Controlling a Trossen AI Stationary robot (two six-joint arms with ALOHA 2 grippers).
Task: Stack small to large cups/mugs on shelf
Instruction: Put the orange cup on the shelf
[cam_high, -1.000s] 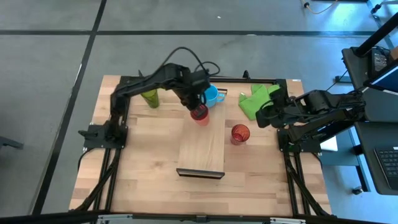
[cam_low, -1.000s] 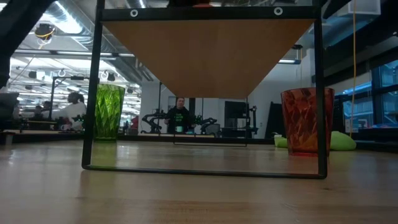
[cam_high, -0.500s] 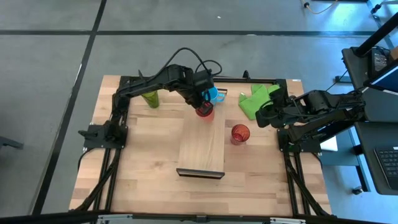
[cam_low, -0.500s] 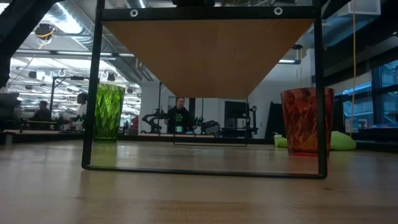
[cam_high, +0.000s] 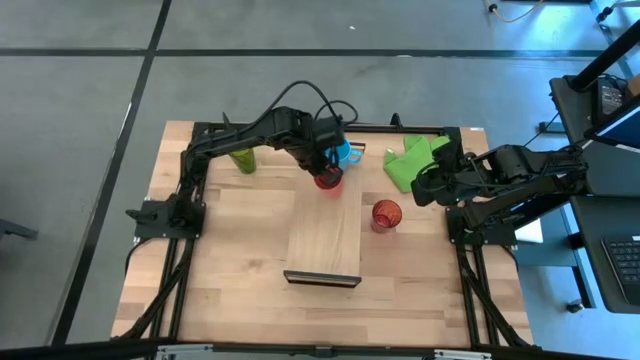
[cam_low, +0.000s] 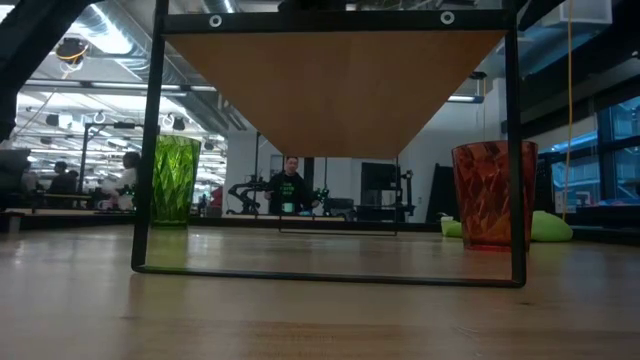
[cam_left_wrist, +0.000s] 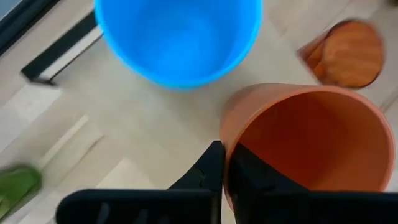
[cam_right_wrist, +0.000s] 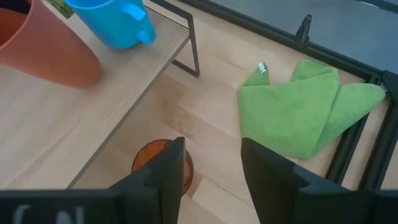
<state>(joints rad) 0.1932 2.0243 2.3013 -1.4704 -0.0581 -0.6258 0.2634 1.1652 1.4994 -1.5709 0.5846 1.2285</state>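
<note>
Pinching the small red cup's (cam_high: 326, 180) rim with our left pincer (cam_left_wrist: 222, 163), we are holding it at the shelf's (cam_high: 325, 240) far end, just near-left of the blue mug (cam_high: 342, 153).

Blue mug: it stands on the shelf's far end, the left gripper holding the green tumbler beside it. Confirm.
Wrong cup. The left gripper pinches the rim of the small red cup beside the blue mug on the shelf; the left wrist view shows it.

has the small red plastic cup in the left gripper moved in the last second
Yes. In the high view the small red plastic cup, held by the left gripper, shifted slightly right, closer to the light blue handled mug on the wooden shelf.
</note>
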